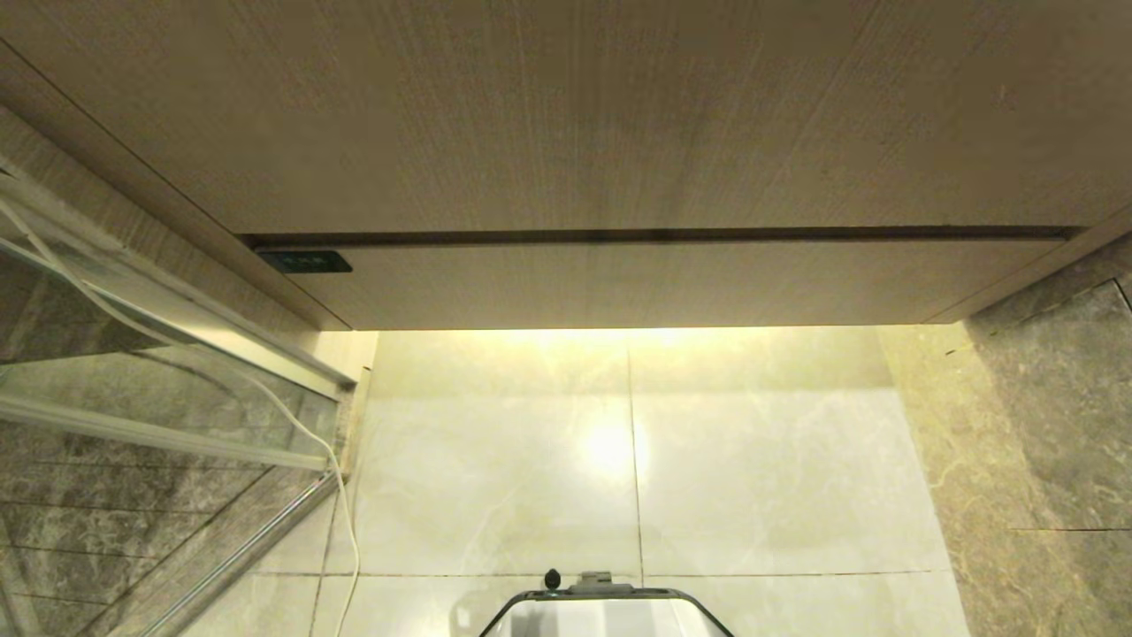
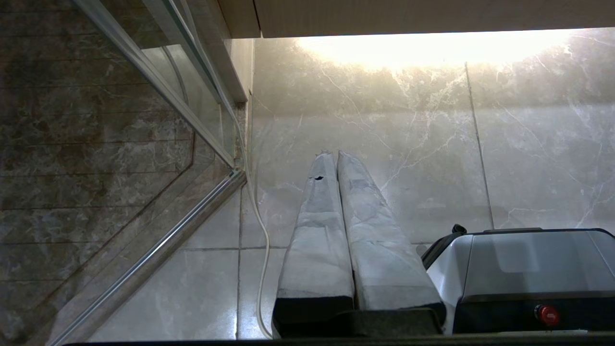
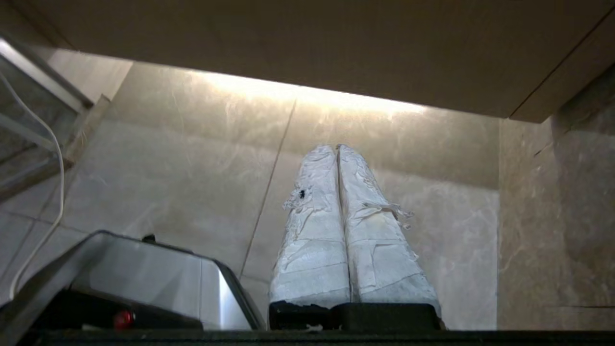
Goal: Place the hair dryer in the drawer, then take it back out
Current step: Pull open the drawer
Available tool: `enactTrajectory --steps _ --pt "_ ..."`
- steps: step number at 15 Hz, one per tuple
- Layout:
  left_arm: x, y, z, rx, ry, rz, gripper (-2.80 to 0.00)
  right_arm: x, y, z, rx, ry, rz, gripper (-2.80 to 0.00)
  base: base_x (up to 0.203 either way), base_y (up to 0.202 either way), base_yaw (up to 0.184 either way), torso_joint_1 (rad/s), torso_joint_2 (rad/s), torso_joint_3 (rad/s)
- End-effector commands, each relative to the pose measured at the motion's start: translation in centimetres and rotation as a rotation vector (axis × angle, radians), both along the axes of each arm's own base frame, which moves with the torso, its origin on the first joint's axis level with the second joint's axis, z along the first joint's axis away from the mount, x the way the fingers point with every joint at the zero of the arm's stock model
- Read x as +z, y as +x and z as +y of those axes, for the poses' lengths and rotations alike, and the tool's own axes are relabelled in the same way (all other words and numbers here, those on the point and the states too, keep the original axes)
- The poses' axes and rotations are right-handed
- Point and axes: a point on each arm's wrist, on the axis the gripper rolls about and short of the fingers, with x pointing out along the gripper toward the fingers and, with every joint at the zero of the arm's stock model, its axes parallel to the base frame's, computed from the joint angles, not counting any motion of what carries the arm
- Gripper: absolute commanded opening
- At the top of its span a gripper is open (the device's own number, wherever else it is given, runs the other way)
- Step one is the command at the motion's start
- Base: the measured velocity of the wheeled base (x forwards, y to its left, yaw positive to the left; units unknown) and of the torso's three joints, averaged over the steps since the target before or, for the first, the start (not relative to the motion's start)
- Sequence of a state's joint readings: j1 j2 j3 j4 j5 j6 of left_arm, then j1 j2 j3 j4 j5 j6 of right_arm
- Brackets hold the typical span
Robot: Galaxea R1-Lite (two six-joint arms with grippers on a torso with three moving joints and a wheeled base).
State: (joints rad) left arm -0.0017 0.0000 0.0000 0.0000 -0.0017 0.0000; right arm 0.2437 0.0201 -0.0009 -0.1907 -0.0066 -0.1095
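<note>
The hair dryer is out of view. The drawer (image 1: 672,285) is the wide shallow wood-grain front below a dark gap, and it is shut. Neither arm shows in the head view. In the left wrist view my left gripper (image 2: 335,154) hangs over the pale floor tiles, its two white-wrapped fingers pressed together with nothing between them. My right gripper (image 3: 336,146) is likewise shut and empty, pointing at the floor below the cabinet's lit lower edge.
A taller wood-grain panel (image 1: 566,115) sits above the drawer. A small dark plate (image 1: 303,261) is at the drawer's left end. A glass shower partition (image 1: 133,354) with a thin white cable (image 1: 340,495) stands to the left, a dark marble wall (image 1: 1052,416) to the right. My base (image 1: 606,610) is at the front.
</note>
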Motion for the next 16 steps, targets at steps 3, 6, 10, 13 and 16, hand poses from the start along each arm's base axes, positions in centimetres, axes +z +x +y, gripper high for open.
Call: enactTrajectory --steps 3,6,10,13,16 --pt "-0.04 0.01 0.0 0.0 0.0 0.002 -2.8 -1.67 -0.13 0.22 -0.049 -0.01 0.02 -2.8 0.0 0.0 0.0 0.0 0.0 0.0" --pt "0.0 0.0 0.0 0.0 0.0 0.0 -2.8 -2.09 -0.11 0.27 -0.055 -0.017 0.065 -2.8 0.0 0.0 0.0 0.0 0.0 0.0" --pt "-0.04 0.01 0.0 0.0 0.0 0.002 -2.8 -2.07 -0.09 0.26 -0.058 -0.014 0.058 -2.8 0.0 0.0 0.0 0.0 0.0 0.0" --pt "-0.04 0.01 0.0 -0.001 0.0 0.002 -2.8 -2.08 -0.09 0.25 -0.056 0.02 0.067 -2.8 0.0 0.0 0.0 0.0 0.0 0.0" --pt "-0.04 0.01 0.0 0.0 0.0 0.002 -2.8 -2.07 -0.09 0.25 -0.056 0.031 0.067 -2.8 0.0 0.0 0.0 0.0 0.0 0.0"
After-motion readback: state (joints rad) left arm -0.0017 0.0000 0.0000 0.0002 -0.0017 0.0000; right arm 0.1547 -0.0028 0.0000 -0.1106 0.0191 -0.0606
